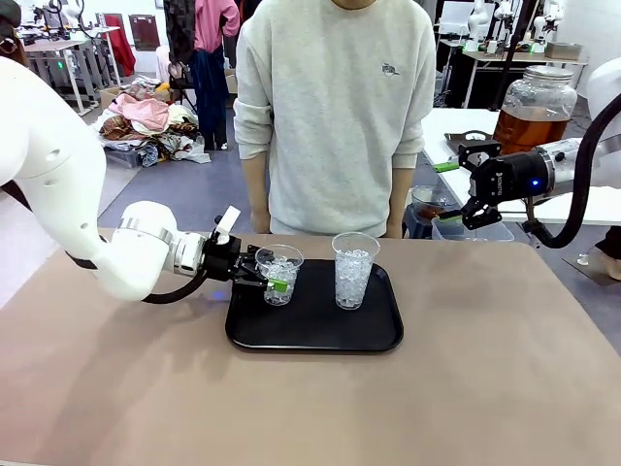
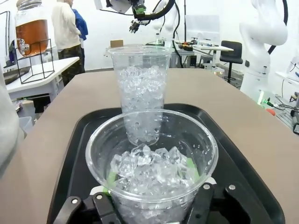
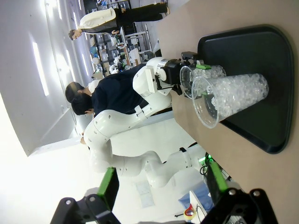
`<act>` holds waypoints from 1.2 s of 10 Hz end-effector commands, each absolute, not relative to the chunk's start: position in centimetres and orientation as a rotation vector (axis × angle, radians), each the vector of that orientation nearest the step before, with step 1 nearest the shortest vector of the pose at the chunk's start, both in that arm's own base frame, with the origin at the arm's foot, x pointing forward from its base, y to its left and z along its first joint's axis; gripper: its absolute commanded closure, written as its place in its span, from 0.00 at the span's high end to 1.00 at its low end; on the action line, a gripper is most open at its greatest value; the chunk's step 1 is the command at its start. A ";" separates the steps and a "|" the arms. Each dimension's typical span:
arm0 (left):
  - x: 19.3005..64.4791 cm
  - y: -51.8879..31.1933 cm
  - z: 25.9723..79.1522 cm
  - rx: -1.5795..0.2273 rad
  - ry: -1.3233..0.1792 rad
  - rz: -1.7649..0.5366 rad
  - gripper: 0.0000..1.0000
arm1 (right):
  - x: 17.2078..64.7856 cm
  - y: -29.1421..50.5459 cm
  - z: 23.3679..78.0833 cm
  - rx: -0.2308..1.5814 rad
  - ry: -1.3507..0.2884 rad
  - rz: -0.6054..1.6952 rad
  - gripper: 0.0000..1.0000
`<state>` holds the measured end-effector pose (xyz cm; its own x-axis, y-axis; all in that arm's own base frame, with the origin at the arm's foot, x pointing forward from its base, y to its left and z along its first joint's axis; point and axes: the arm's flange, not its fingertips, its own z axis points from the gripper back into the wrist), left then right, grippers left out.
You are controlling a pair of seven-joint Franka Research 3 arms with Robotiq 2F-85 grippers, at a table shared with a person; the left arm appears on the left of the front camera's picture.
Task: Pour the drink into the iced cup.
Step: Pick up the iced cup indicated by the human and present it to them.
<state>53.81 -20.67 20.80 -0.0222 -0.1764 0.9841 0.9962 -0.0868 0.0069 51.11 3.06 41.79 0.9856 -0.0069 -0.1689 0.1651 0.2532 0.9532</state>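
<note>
The clear amber drink [image 1: 524,128] sat in a lidded glass jar [image 1: 537,89] on a side table [image 1: 439,122] at far right, well apart from the short iced cup [image 1: 281,260] on the black tray [image 1: 315,335], which the left gripper [image 1: 272,279] clamped, likely to carry it over, while the right gripper [image 1: 458,190] hung near the jar, jaws apart.
</note>
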 end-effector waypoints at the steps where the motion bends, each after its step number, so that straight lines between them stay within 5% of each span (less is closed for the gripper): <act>1: 54.1 -20.9 20.8 -1.135 -1.053 -1.354 0.60 | 51.1 3.1 41.9 1.312 0.139 -0.118 1.00; 12: 55.8 -23.0 34.3 -1.073 -1.184 -1.347 0.60 | 51.1 3.1 41.9 1.312 0.139 -0.118 1.00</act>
